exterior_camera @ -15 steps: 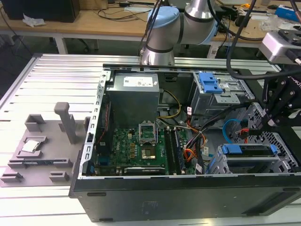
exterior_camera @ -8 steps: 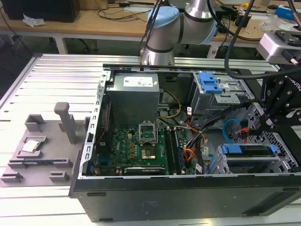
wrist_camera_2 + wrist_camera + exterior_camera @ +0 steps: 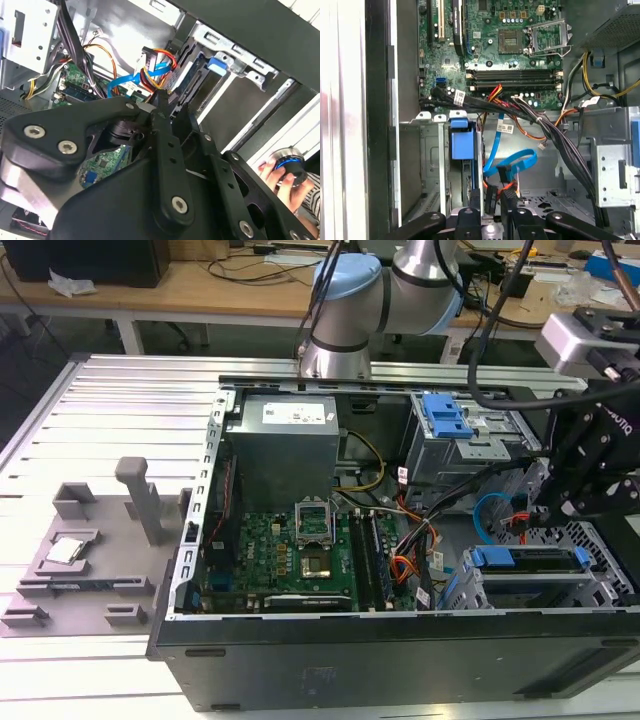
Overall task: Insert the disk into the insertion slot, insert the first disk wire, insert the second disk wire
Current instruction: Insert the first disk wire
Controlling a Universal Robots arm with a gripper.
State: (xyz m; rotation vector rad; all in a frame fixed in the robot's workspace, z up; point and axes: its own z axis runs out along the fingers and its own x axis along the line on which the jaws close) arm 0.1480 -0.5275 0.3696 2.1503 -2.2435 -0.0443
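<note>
One black wire connector (image 3: 491, 196) sits between the part-open fingers (image 3: 493, 215), near the seated disk (image 3: 461, 142). It's small and rigid, its wires (image 3: 510, 187) springy; hold the plastic body, I'd say.

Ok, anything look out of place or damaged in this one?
No damage or spills. A blue cable loops loose beside the disk, and a person's hand sits just outside the case in the second wrist view.
</note>
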